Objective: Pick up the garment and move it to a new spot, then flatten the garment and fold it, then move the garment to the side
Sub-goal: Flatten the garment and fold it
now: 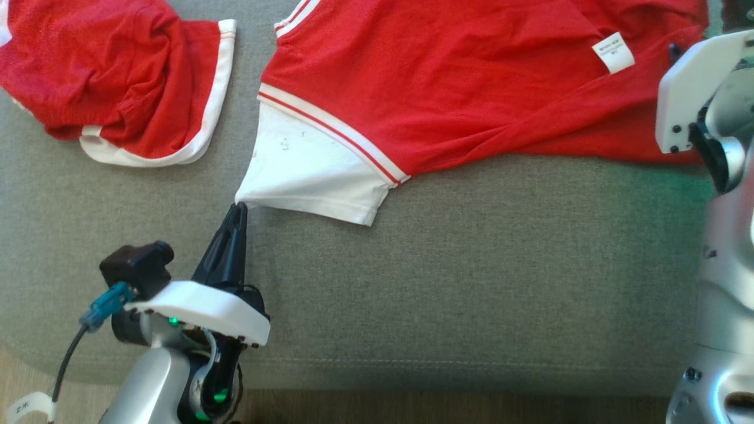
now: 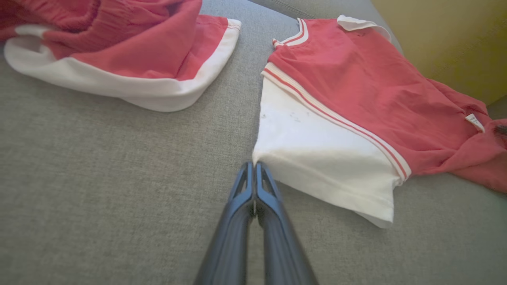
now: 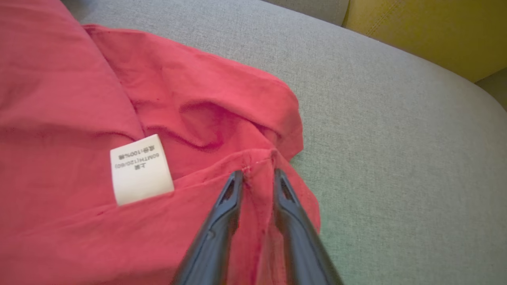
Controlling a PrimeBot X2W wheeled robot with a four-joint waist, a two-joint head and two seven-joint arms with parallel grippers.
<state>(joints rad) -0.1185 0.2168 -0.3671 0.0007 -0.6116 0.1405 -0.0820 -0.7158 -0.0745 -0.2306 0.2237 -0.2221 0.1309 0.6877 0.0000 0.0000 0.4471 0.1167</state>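
**A:** Two garments on the grey cushion (image 1: 471, 282). Item one, the task's piece: red shirt (image 1: 471, 88), white sleeve (image 1: 306, 171) with red-striped trim. Position?

**B:** Far half of the cushion, long axis running left to right. Sleeve at the left end, reaching toward the near side. Crumpled red hem at the right end.

**A:** Item two?

**B:** Second garment (image 1: 118, 76), red with white edging, bunched at the far left. It lies apart from the shirt, with no gripper on it.

**A:** Left gripper (image 1: 240, 206)?

**B:** Fingers pressed together at the near-left corner of the sleeve. The corner is drawn to a point at the tips, so I judge it pinched. The rest of the shirt lies far and to the right of that gripper.

**A:** Right gripper (image 3: 256, 174)?

**B:** At the right end, on the hem. Fingers apart, with a ridge of red cloth standing between them. It is not clamped as far as I can see.

**A:** Relation the coming move turns on?

**B:** One gripper sits at each end of the long axis. Judgement: once the right one closes, an outward pull along that line would take up the slack. The right arm is nearer the wrinkles.

**A:** Writing?

**B:** One white label (image 3: 140, 170), sewn in just left of the right gripper. Seen upside down, it reads "60MTH(120/60)", plus a line containing "100%". The other characters I cannot make out. No brand visible.
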